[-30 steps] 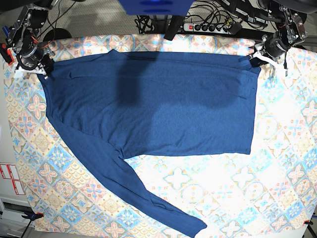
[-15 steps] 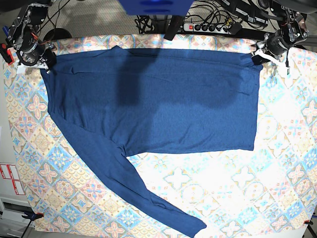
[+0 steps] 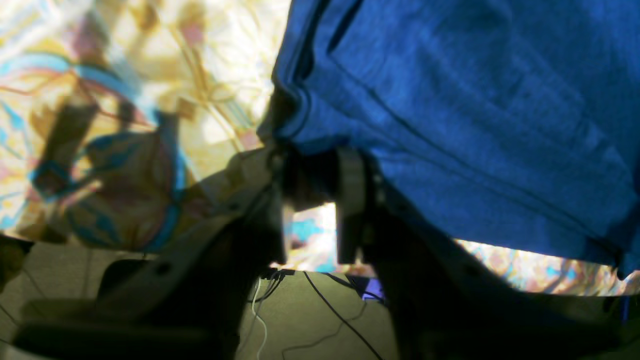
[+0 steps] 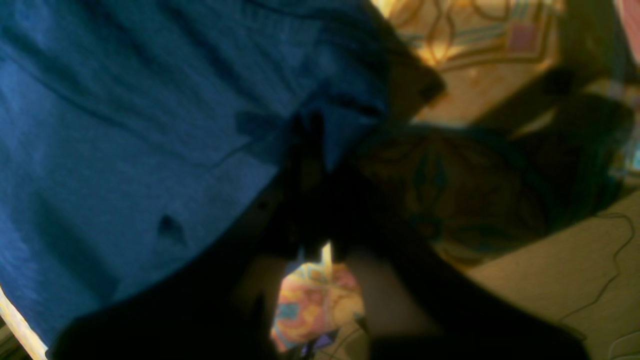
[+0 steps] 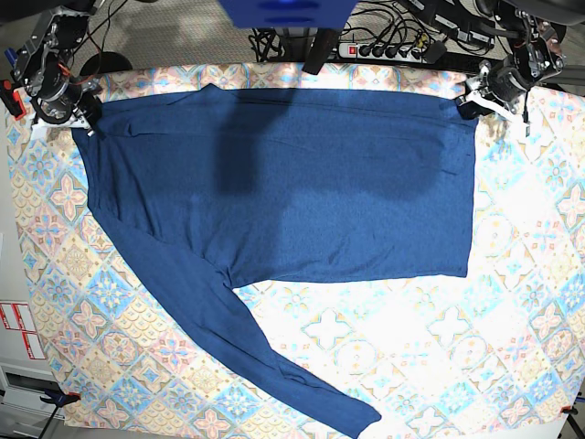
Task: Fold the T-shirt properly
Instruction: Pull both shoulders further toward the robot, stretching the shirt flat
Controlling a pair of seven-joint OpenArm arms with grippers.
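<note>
The dark navy T-shirt point(image 5: 292, 183) lies spread flat on the tablecloth point(image 5: 439, 347), its upper edge along the far side. One long sleeve point(image 5: 238, 338) trails toward the near edge. At the shirt's far right corner in the base view, my left gripper point(image 5: 473, 99) has its jaws apart. The left wrist view shows a gap between the fingers point(image 3: 350, 200), with the shirt's hem point(image 3: 475, 100) at their tips. At the far left corner my right gripper point(image 5: 80, 117) is shut on the fabric point(image 4: 125, 125). The right wrist view is dark and blurred there.
A power strip point(image 5: 388, 50) and loose cables lie behind the table's far edge. A blue mount point(image 5: 288, 11) casts a shadow over the shirt's middle. Both grippers are close to the table's far corners.
Both grippers have drawn the shirt's upper edge a little toward the far side. The left gripper's jaws have come apart; the right one stays shut.
</note>
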